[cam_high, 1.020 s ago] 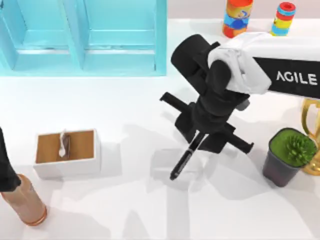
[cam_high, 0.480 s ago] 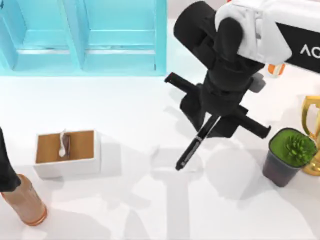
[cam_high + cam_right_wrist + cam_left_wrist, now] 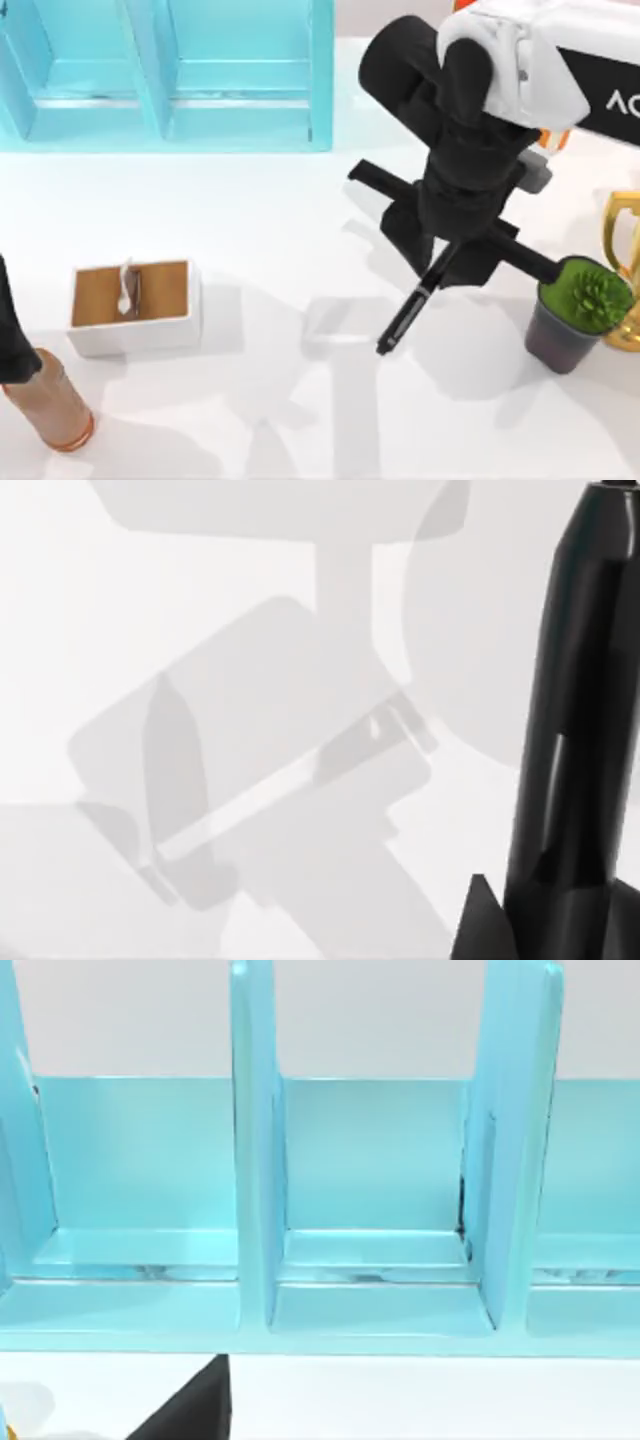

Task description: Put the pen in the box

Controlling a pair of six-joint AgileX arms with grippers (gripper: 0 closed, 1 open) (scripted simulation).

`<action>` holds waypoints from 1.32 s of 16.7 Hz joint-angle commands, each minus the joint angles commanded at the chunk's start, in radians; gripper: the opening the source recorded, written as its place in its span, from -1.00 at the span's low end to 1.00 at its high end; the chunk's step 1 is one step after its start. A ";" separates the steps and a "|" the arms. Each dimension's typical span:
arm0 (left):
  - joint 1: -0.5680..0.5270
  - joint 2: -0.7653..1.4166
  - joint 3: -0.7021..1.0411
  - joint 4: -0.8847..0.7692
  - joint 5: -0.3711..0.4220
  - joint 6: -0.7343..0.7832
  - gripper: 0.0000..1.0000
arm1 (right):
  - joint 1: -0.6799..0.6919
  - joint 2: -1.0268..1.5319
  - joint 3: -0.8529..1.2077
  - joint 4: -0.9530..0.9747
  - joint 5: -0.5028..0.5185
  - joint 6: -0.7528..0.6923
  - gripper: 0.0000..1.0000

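Observation:
The slim black pen (image 3: 412,306) hangs slanted above the table right of centre, its upper end held in my right gripper (image 3: 447,258), which is shut on it. Up close in the right wrist view the pen (image 3: 575,730) is a dark barrel over the white tabletop. The box (image 3: 135,305), white outside and brown inside with a silvery-white piece on its divider, sits at the left of the table, far from the pen. My left arm (image 3: 12,335) stays parked at the left edge; a dark fingertip shows at the bottom of the left wrist view.
A turquoise shelf unit (image 3: 165,70) fills the back left and faces the left wrist camera as turquoise shelf bays (image 3: 370,1190). A potted plant (image 3: 575,310) and a gold trophy (image 3: 625,270) stand right of the gripper. A tan bottle (image 3: 55,405) stands front left, a colourful toy (image 3: 550,140) behind the arm.
My right gripper has risen and drifted right with the pen, whose tip moved from about the table's centre towards the plant. The box and left arm have stayed put.

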 joint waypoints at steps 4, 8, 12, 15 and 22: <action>0.000 0.000 0.000 0.000 0.000 0.000 1.00 | -0.071 -0.048 0.073 0.025 -0.014 -0.021 -1.00; 0.000 0.000 0.000 0.000 0.000 0.000 1.00 | -0.261 -0.108 0.172 0.055 -0.033 -0.070 -1.00; 0.000 0.000 0.000 0.000 0.000 0.000 1.00 | -0.539 -0.123 0.208 0.048 -0.044 -0.137 -1.00; 0.000 0.000 0.000 0.000 0.000 0.000 1.00 | -0.765 -0.108 0.194 0.017 -0.045 -0.189 -1.00; 0.000 0.000 0.000 0.000 0.000 0.000 1.00 | -1.193 -0.040 0.102 -0.087 -0.033 -0.290 -1.00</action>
